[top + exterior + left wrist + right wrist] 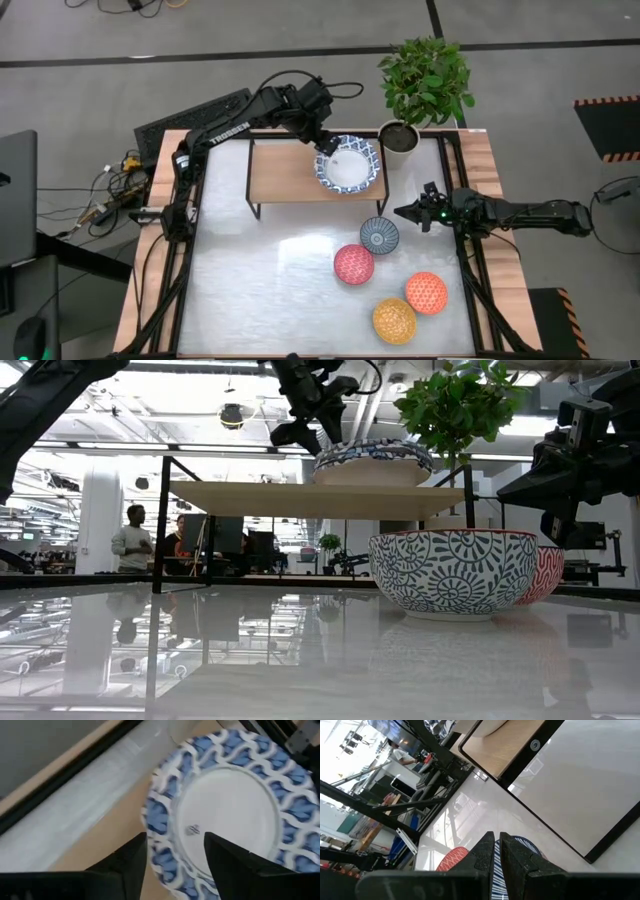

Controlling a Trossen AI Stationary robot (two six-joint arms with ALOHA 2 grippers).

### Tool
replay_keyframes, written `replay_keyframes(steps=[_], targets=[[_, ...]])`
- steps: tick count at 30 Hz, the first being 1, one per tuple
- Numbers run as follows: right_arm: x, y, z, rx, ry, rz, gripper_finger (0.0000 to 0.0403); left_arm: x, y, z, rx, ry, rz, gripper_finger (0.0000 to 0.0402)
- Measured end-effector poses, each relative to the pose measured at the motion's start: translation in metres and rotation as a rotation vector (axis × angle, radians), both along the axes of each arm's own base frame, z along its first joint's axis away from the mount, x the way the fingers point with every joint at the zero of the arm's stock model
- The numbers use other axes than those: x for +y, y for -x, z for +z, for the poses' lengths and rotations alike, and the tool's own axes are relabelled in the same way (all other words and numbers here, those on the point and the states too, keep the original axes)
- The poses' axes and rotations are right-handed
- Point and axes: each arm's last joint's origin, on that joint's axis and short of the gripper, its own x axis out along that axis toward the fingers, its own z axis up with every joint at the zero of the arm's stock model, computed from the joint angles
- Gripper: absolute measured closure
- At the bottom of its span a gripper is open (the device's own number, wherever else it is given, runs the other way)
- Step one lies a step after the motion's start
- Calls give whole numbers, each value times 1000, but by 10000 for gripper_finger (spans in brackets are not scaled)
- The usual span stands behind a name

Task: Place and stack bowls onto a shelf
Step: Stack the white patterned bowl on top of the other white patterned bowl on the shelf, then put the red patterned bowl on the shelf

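A wide blue-and-white bowl [348, 166] with a white centre rests on the right end of the light-wood shelf [285, 176]; the low view shows its patterned rim [375, 455] above a white body, and I cannot tell how many bowls are stacked there. My left gripper [325, 148] is open just above that bowl's far-left rim [160, 820]. Four small bowls stand on the table: grey-blue [379, 235], pink-red [353, 264], orange-red [426, 292], yellow-orange [394, 320]. My right gripper [402, 212] is shut, hovering by the grey-blue bowl's far-right side [520, 845].
A potted plant [400, 137] stands just past the shelf's right end, close to the wide bowl. The shelf's left half is bare wood. Black frame rails [470, 270] run along the table's edges. People stand in the room far behind [130, 540].
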Motion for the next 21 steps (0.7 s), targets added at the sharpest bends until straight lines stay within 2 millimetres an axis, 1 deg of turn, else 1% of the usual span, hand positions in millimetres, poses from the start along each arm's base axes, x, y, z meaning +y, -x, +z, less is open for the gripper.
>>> replay_keyframes(steps=[3, 7, 9, 11, 16, 18, 21], targets=[[0, 0, 0, 0, -1, 0, 346, 3, 3, -1, 29, -29, 14, 214], [0, 0, 0, -1, -8, -2, 346, 5, 5, 1, 28, -27, 22, 215], [0, 0, 0, -2, -18, -5, 346, 2, 8, 6, 16, -17, 6, 216], [0, 0, 0, -4, -33, -8, 346, -4, 9, 15, -12, -11, -35, 216], [0, 0, 0, -8, -33, -8, 346, -35, 22, 53, -117, -21, -157, 216], [0, 0, 0, -8, -33, -8, 346, -51, 33, 68, -154, -28, -193, 216], [0, 0, 0, -7, -32, -9, 346, -83, 50, 92, -203, -73, -251, 216]])
